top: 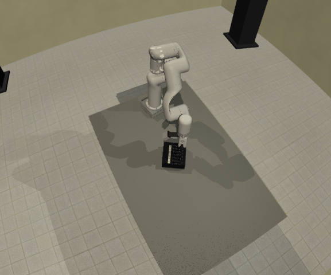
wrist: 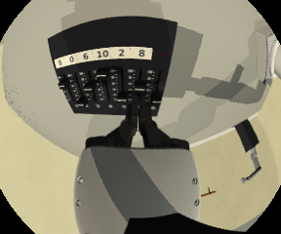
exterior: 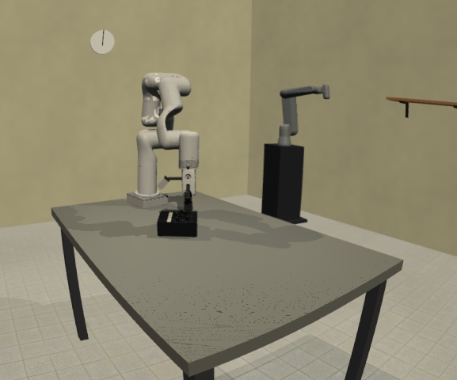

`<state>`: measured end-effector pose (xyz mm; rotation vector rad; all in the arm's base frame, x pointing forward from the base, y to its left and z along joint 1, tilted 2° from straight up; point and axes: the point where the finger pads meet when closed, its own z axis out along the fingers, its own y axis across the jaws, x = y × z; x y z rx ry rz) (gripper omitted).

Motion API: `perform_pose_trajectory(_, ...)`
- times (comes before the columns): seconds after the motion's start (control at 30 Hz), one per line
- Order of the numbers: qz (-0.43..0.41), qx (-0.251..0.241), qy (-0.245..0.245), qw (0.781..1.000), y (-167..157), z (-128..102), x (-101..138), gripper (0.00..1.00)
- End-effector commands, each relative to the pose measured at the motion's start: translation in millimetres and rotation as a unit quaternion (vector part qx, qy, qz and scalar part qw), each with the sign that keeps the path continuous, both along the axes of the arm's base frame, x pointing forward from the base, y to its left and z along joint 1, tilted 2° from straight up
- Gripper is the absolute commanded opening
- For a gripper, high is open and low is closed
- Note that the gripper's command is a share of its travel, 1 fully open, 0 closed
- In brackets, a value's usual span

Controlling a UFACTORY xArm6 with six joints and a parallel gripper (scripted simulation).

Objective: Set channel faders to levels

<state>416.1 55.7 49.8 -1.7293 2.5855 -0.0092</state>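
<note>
You have one lighting desk (exterior: 177,229) on one counter (exterior: 236,286), and one white arm (exterior: 146,163). On its single tape strip (wrist: 101,57) you can read five numbers; a sixth, leftmost mark is too blurred.

A black box-shaped lighting desk (exterior: 177,228) is seen standing flat on the table, near the arm's base; a pale tape strip (wrist: 101,57) is laid along one edge of its top (top: 168,156), with 0, 6, 10, 2 and 8 readable and the leftmost figure blurred; rows of dark faders (wrist: 100,89) are set below it, their positions too small to be read.
</note>
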Motion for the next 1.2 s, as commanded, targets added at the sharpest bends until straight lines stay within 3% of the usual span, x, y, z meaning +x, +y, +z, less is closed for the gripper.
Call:
perform_pose_trajectory(0.0, 0.0, 0.0, -0.002, 1.0, 0.2, -0.9, 1.6, 0.0)
perform_pose_trajectory(1.17, 0.0, 0.0, -0.002, 1.0, -4.8, -1.7, -0.4, 0.0)
